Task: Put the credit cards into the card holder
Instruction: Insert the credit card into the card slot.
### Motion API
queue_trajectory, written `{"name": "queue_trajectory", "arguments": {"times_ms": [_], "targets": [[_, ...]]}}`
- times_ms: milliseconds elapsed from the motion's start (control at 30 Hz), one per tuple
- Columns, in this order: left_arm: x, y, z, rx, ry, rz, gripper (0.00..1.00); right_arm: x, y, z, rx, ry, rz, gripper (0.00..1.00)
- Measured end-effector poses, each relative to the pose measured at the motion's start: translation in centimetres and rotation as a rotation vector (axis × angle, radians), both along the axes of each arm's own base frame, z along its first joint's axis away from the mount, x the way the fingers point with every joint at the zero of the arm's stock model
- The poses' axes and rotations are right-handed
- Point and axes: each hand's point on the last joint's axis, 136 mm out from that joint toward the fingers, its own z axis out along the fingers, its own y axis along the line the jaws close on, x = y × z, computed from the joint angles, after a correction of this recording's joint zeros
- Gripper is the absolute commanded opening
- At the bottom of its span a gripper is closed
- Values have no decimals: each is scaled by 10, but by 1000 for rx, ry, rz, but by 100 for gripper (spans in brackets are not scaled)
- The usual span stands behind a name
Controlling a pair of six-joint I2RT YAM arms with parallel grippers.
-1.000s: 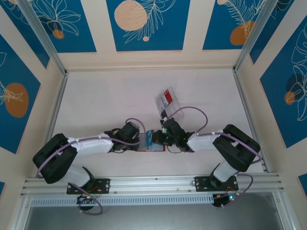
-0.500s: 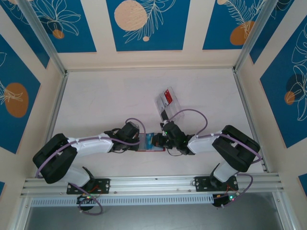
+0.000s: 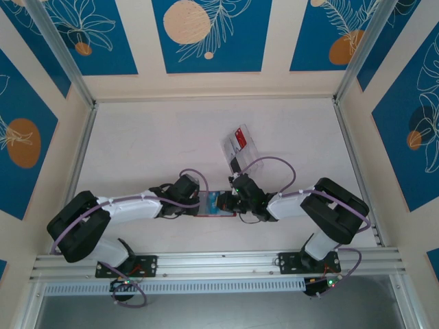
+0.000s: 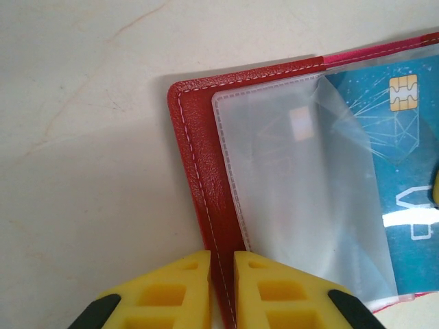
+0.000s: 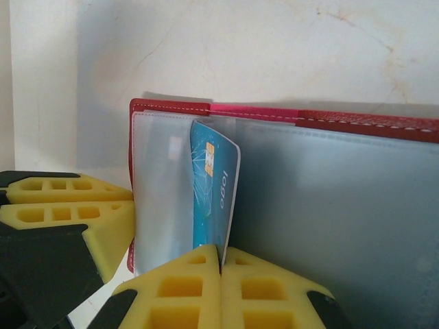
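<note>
Near the table edge, one dark red leather-like fold card holder (image 4: 195, 137) lies open, its long axis running left-right between the arms. Left gripper (image 4: 221, 264) pinches its stitched left edge. Right gripper (image 5: 221, 257), fingers together, clamps one teal-blue plastic credit card (image 5: 214, 185). The card's left long side sits in a clear sleeve, and "logo" is printed along its length. Beyond stands one clear plastic compartment tray (image 3: 241, 147) holding one red card (image 3: 240, 139).

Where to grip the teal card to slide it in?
Likely its right long edge, opposite the tucked side, pinched across both faces from the right arm's side, as the right pincer does. The teal card has its left long side in a clear sleeve of the card holder; the right long edge is free.
</note>
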Motion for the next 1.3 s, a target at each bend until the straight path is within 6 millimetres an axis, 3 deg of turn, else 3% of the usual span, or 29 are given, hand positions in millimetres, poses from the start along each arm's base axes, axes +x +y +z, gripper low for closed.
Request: {"name": "queue_trajectory", "arguments": {"times_ms": [600, 1300], "targets": [[0, 0, 0, 1, 0, 0, 14, -2, 1, 0, -26, 34, 61, 0], [0, -1, 0, 2, -1, -2, 14, -4, 34, 3, -10, 21, 68, 0]]}}
